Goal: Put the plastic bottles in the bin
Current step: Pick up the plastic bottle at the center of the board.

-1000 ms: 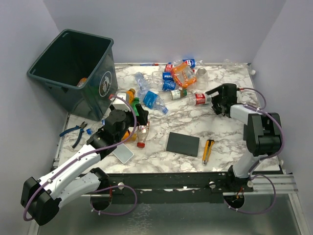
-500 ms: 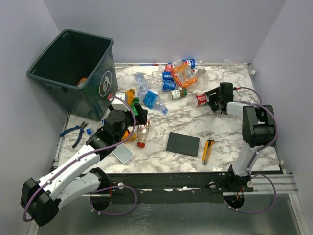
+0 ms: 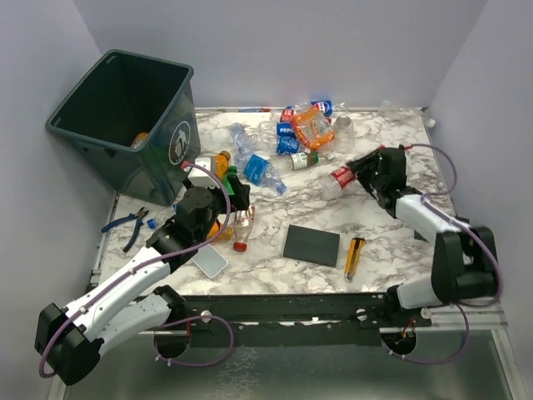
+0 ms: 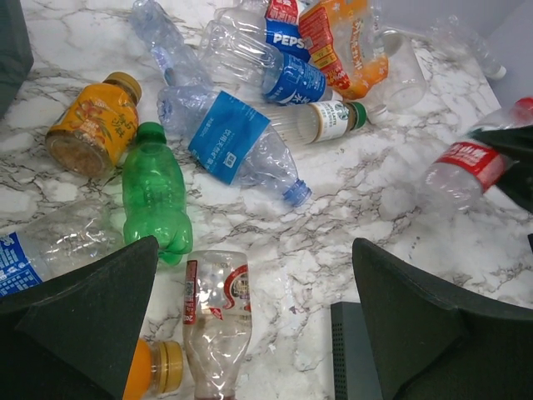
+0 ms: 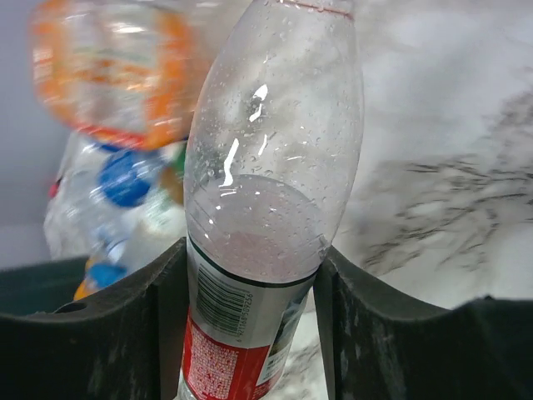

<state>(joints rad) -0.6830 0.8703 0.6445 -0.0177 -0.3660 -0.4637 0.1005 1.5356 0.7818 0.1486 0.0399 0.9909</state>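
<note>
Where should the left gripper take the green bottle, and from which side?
Across the middle of the green bottle, coming down from above. It lies flat and uncrushed, cap pointing away, so the open left gripper can close across its width onto its round sides.

Bright even light, soft shadows; glare on bottle (image 5: 275, 167); background blurred.

Robot lab test cell: plain pale walls (image 3: 283, 50) box the bench in on three sides. The marble-print tabletop (image 3: 268, 268) sits on a bare metal frame rail (image 3: 466, 310). The left arm (image 3: 125, 292) and right arm (image 3: 425, 215) are bolted side by side at its near edge, with purple cables (image 3: 196, 364) looping loose below. The clutter looks staged for a trial — crushed plastic bottles (image 3: 304, 133), a waste bin (image 3: 125, 117), stray pliers (image 3: 125, 225).
</note>
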